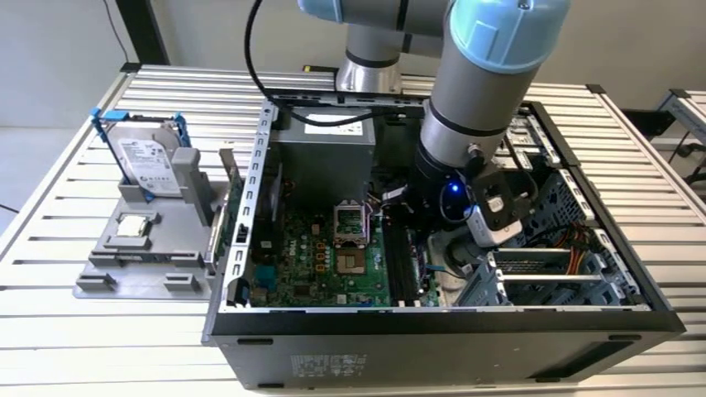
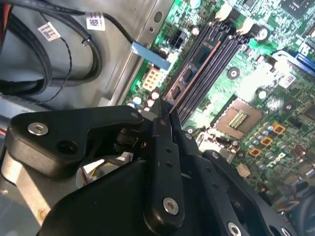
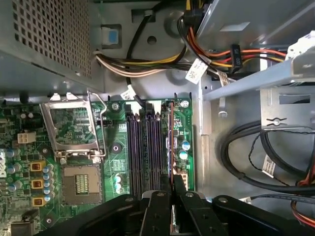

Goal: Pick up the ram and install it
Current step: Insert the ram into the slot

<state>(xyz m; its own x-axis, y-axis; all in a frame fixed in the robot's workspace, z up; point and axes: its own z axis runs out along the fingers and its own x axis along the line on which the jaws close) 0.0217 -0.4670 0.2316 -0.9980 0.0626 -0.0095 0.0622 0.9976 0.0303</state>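
End effector closed on the ram, held on edge at the outermost memory slot farthest from the CPU socket; install step in hand, seating will likely need straight, even downward pressure.

- Slatted metal table, pale, spanning the exterior view.
- Open computer case resting on it, centre and lower right.
- Grey holder at left, just beside the case, on the slats.
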